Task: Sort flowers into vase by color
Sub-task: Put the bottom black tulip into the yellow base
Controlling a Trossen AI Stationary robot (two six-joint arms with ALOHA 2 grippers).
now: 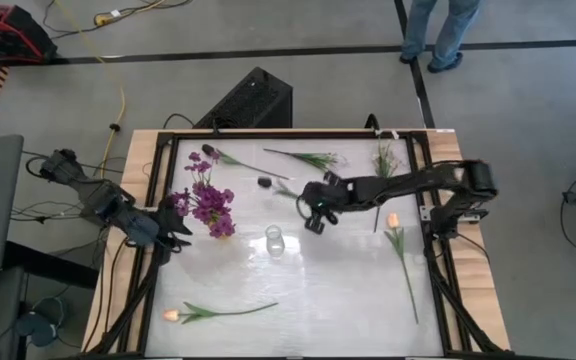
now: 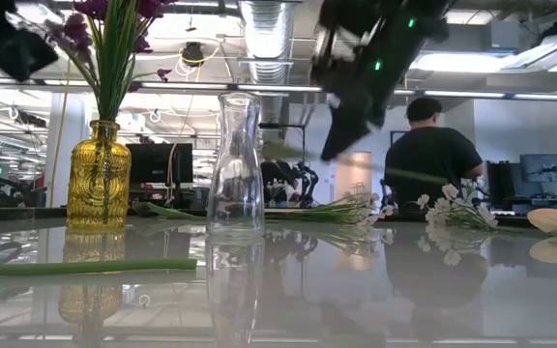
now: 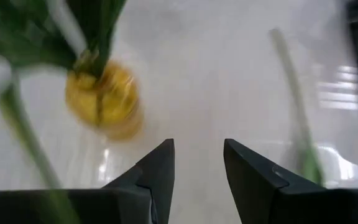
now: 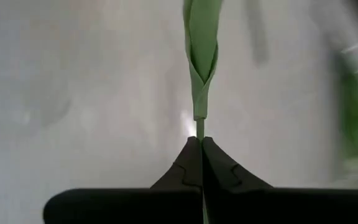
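My right gripper is shut on the thin green stem of a flower above the table's middle, just right of the clear glass vase. The stem runs toward a dark purple bud. My left gripper is open and empty beside the yellow vase, which holds purple blossoms; the vase also shows in the left wrist view. Two pale orange tulips lie flat on the table. My right gripper pinches the bare thin stem between its two fingertips, just below a wrapped green leaf. The fingers slant down and toward the table's left. The stem runs on ahead of the fingers, lifted clear of the table.
White sprigs and another dark-budded stem lie along the far edge. The right tulip's stem reaches toward the near edge. A person stands beyond the table; another shows in the low view.
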